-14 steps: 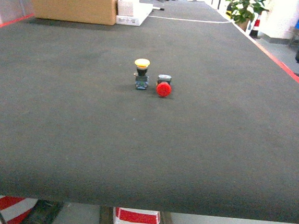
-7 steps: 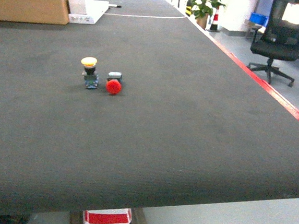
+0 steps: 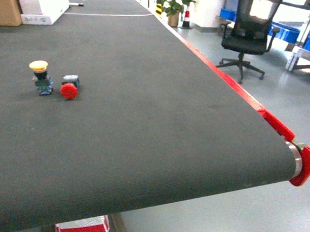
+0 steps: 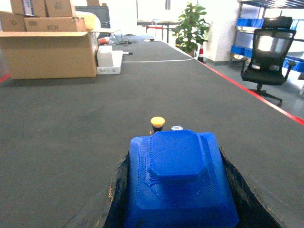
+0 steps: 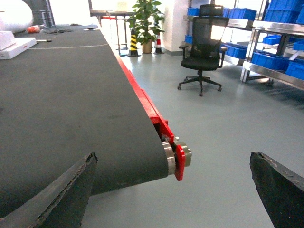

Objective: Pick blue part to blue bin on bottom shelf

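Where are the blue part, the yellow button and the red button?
blue part [image 4: 179, 183]: left wrist view, on its top face.
yellow button [image 3: 39, 65]: head view, on its cap.
red button [image 3: 68, 90]: head view, on its round head.

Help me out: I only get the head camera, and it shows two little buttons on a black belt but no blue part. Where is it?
Observer: The left wrist camera shows the blue part clamped in the left hand, between its dark fingers.
Visitor: And the other hand?
Observer: The right wrist camera shows the right hand wide open and empty, with the belt's red end cap in view between its fingers.
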